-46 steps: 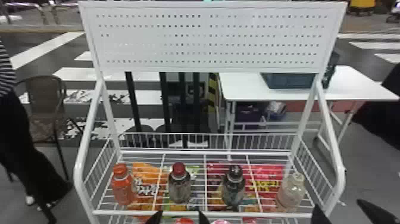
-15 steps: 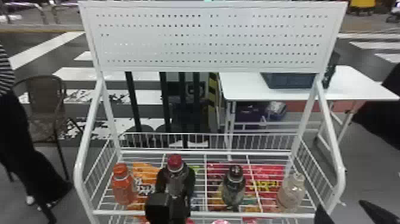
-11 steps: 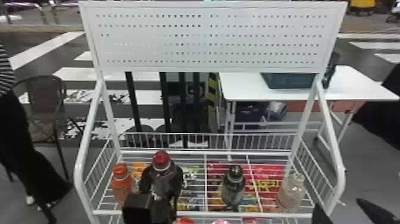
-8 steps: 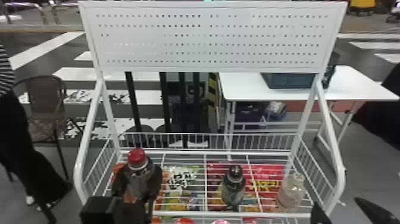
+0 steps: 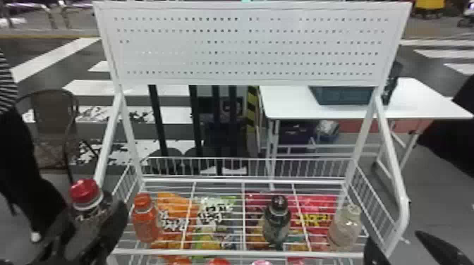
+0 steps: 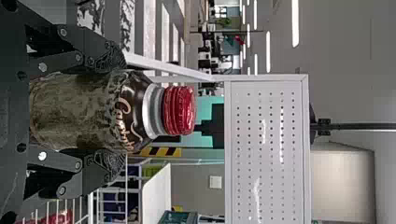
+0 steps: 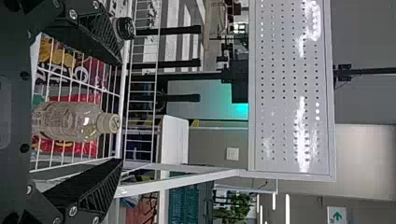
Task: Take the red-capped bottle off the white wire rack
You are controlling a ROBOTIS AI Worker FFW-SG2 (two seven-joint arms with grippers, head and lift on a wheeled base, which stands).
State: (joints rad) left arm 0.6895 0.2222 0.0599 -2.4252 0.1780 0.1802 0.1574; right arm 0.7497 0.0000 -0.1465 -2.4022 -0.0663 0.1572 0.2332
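Leftward goes the red-capped bottle (image 5: 84, 192), from its spot on the white wire rack (image 5: 229, 252) between the orange bottle (image 5: 146, 223) and the dark-capped bottle (image 5: 277, 222), and I now have it past the orange one at the head view's left edge. My left end effector (image 5: 91, 220) has carried it there, its two fingers closed around the body, cap up. From the left wrist I see a finger pressed on either side of it, below the white neck ring; the bottle has a dark upper label and looks murky brown lower down.

On the rack's wire shelf, the orange bottle stands at the left end, the dark-capped bottle right of the middle, and the clear bottle (image 5: 345, 227) with a pale cap near the right side. Bright packets lie beneath the wires, orange ones (image 5: 176, 204) to the left and red ones (image 5: 317, 206) to the right. A few caps peek up below the front rail, one red (image 5: 218, 262) and one pink (image 5: 261, 262).

My right end effector (image 5: 395, 238) is at the rack's front right corner, fingers spread wide; its wrist view puts the clear bottle between them, untouched. Behind the rack, a dark teal bin (image 5: 342, 96) sits on a white table (image 5: 423, 102); I can't tell what it holds.
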